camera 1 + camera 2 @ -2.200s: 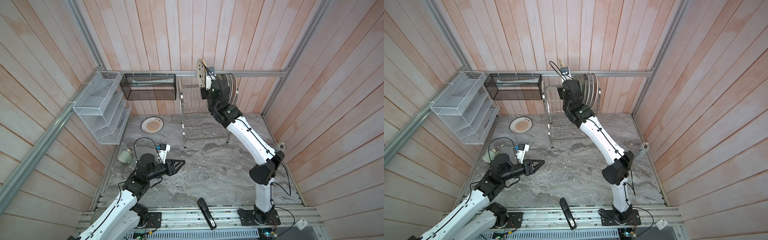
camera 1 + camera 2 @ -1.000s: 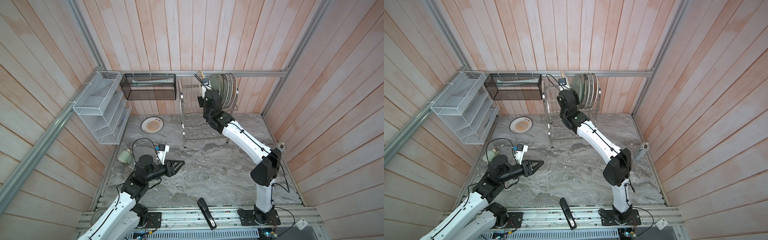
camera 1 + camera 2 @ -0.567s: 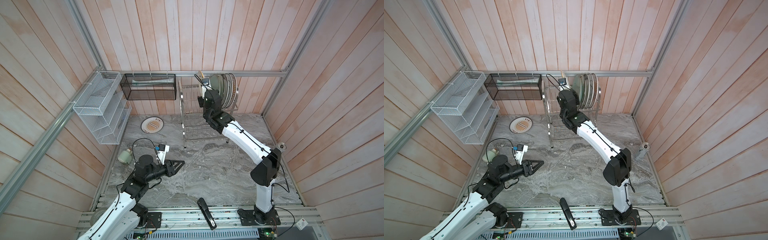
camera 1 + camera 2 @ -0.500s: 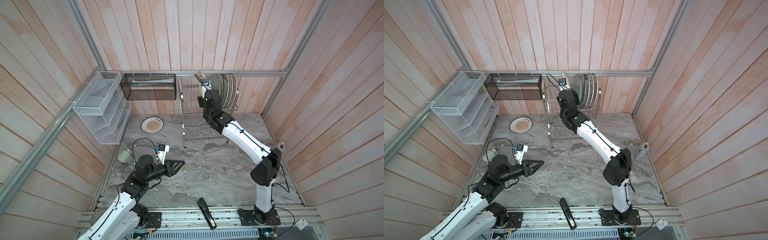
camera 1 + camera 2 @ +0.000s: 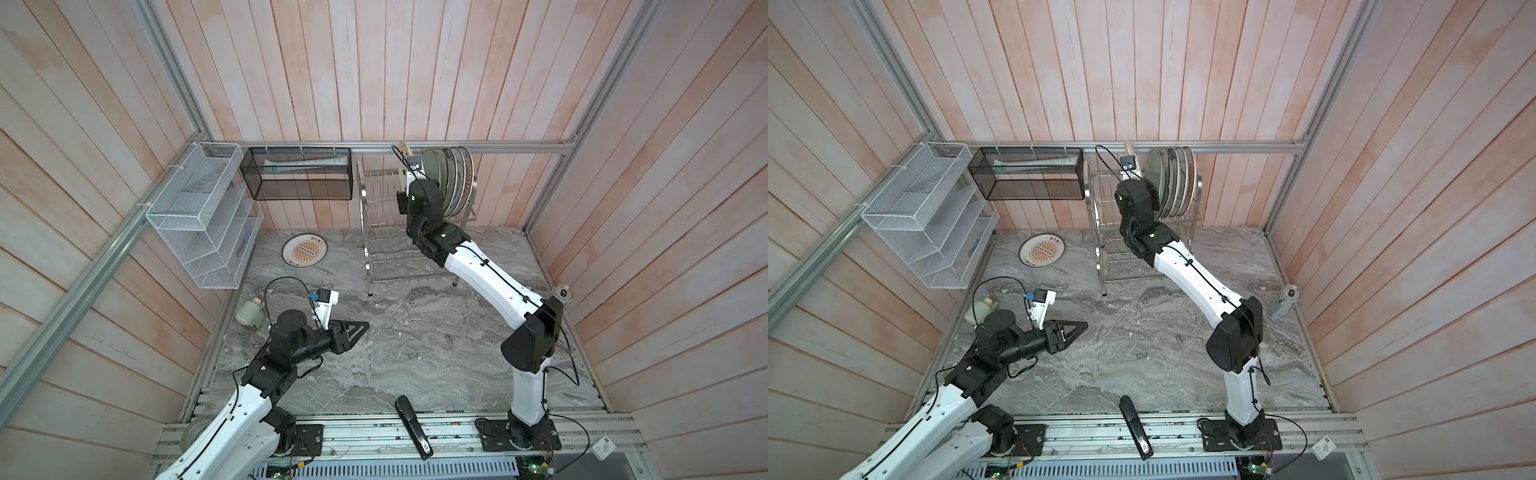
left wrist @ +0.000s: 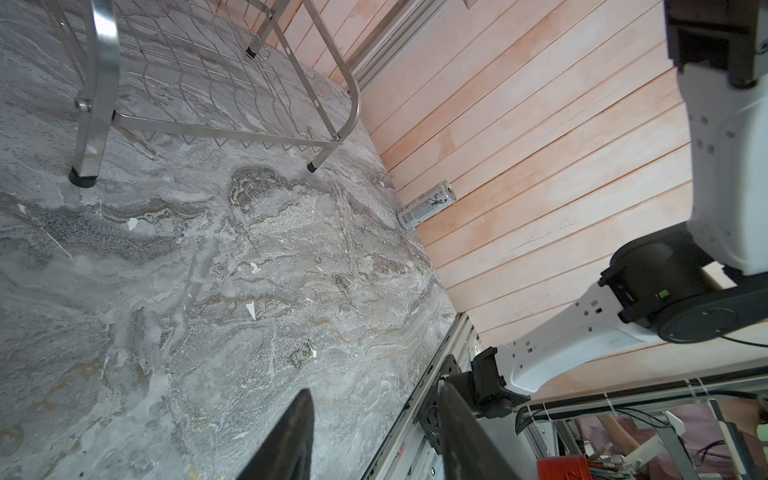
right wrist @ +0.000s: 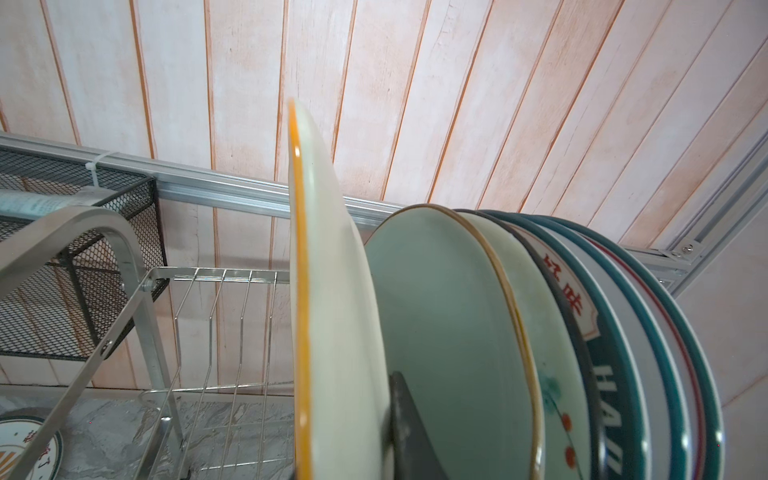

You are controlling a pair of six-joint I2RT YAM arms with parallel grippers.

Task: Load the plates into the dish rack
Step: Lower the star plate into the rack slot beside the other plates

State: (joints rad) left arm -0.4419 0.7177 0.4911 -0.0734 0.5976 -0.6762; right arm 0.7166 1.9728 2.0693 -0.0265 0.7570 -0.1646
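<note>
My right hand (image 7: 357, 440) was clamped on the orange-rimmed plate (image 7: 328, 291), upright just beside the racked plates (image 7: 449, 332). Next, I judged, it needed settling into a dish rack (image 5: 374, 232) slot before I let go.

place: we are looking at a robot lab cell | signs: plank walls (image 5: 316, 70), aluminium framing (image 5: 519, 146), arms (image 5: 490, 274) bolted to a base rail (image 5: 374, 432)

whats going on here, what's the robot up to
The right gripper is shut on an orange-rimmed plate, holding it upright at the upper tier of the dish rack, just beside the plates already standing there. A sunburst plate lies flat on the table. The left gripper hangs open over the table, holding nothing.
</note>
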